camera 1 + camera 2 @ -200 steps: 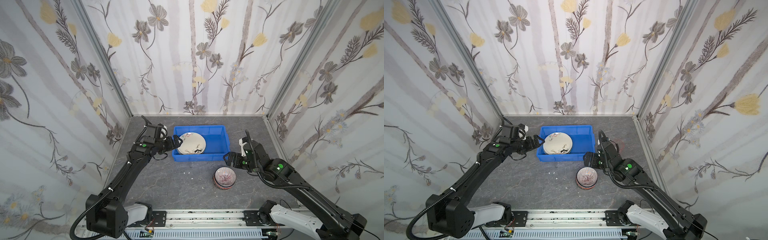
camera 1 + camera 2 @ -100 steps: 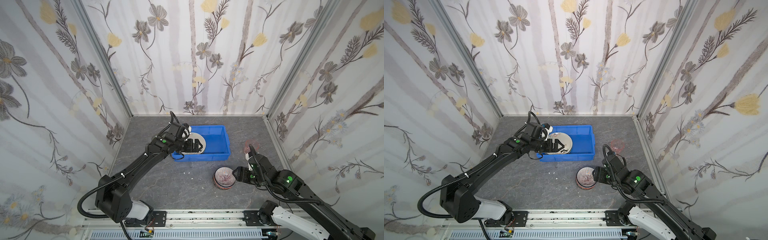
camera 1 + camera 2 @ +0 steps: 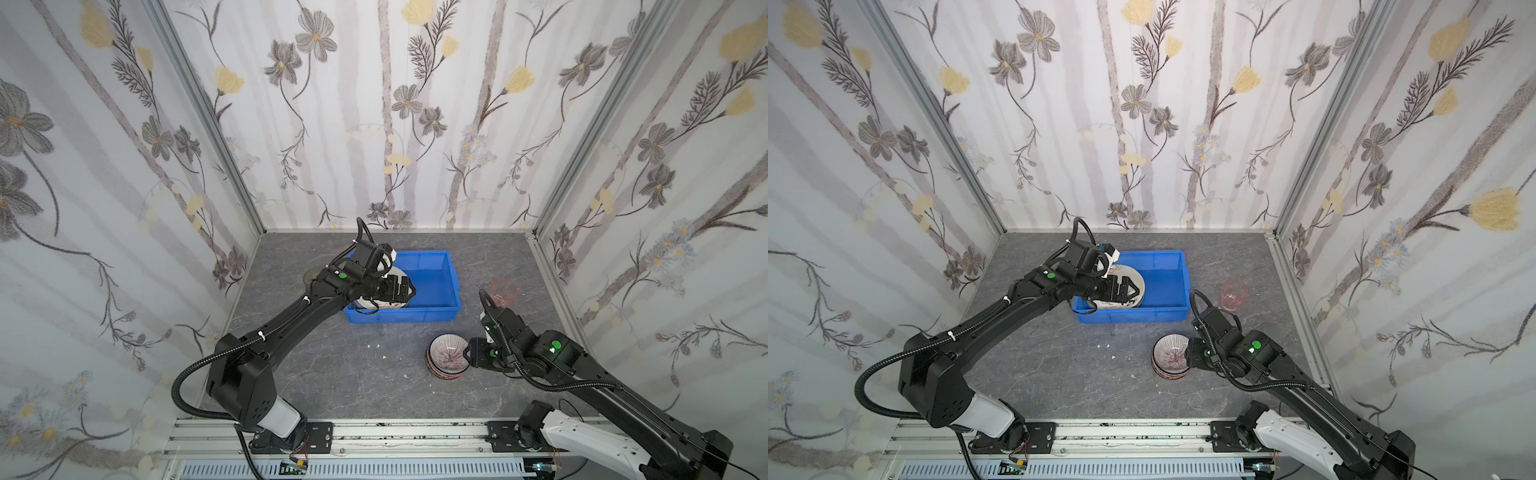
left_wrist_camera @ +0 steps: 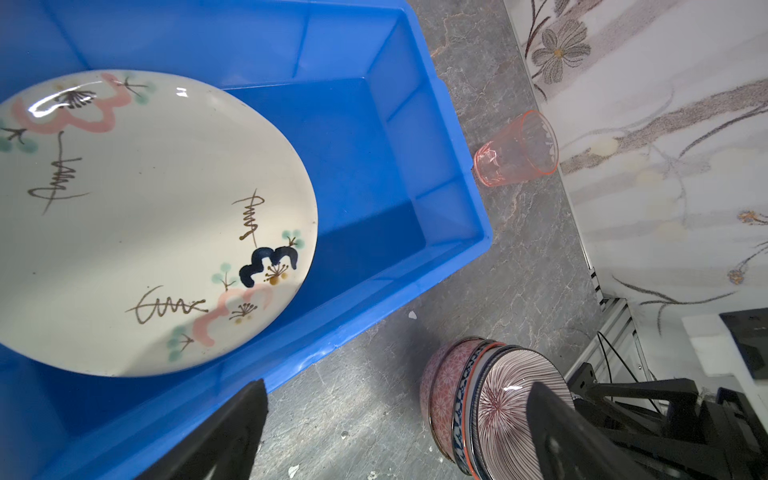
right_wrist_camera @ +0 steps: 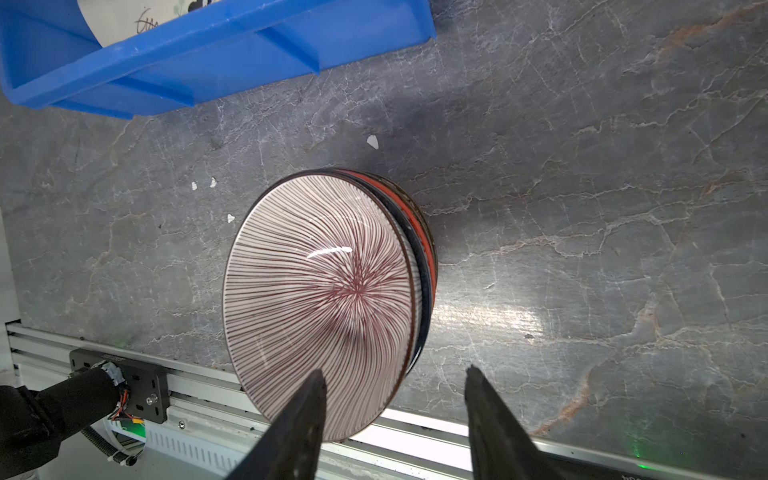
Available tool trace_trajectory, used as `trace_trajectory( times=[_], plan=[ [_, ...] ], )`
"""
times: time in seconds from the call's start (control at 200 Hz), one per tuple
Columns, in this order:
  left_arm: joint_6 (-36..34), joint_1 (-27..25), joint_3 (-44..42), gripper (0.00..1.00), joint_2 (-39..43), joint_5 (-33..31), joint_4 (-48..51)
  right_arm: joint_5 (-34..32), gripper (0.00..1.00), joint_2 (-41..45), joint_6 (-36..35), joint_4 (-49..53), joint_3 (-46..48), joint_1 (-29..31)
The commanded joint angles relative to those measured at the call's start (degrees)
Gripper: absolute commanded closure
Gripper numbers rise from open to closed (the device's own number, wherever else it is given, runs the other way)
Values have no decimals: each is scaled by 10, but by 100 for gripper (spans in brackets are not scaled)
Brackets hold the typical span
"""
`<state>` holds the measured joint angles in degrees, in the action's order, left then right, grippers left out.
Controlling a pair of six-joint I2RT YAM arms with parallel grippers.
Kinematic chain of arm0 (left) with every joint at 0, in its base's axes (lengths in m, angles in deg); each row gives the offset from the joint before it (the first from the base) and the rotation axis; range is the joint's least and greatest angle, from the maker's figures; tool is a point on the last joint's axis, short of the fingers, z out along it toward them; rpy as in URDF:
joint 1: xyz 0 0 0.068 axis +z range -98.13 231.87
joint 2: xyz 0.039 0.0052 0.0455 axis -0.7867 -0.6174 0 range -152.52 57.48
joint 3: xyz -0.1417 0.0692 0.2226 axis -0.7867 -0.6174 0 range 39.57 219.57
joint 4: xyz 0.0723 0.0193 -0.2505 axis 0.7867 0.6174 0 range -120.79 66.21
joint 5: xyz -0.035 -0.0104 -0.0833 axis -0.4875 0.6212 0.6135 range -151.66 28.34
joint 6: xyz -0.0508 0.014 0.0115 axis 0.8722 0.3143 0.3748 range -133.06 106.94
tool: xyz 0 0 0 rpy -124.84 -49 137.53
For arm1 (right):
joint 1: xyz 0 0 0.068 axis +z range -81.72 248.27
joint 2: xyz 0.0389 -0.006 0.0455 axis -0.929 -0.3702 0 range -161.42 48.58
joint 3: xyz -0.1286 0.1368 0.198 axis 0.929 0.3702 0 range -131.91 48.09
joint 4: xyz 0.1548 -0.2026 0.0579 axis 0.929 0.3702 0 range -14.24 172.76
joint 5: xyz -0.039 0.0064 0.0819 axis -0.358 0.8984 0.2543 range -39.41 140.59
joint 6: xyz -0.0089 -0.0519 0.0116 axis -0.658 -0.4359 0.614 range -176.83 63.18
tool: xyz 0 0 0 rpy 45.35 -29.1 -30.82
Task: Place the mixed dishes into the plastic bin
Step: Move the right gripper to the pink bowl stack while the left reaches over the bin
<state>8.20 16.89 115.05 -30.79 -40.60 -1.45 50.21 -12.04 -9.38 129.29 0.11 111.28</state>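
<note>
Bin lies parallel to desk's back edge; released left tool half hides its tilted plate; right tool, unclenched, straddles bowl.

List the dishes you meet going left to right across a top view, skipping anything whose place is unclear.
In a top view: plate, lying inside the blue bin → stack of bowls, in front of the bin → pink cup, standing upright beside the bin.

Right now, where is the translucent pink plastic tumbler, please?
In both top views the pink tumbler stands on the grey table, right of the bright blue plastic bin and beyond the stacked patterned bowls.
</note>
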Motion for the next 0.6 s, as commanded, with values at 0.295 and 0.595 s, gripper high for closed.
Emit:
trace_trajectory(
  times=[0.295, 0.595],
  plan=[
    [-16, -2, 12, 0, -32, 5, -4, -4, 58, -37, -11, -19, -1, 0],
    [-16, -4, 10, 0, -41, 3, -5, -2, 67, -64, -20, -28, -10, 1]
  ],
)
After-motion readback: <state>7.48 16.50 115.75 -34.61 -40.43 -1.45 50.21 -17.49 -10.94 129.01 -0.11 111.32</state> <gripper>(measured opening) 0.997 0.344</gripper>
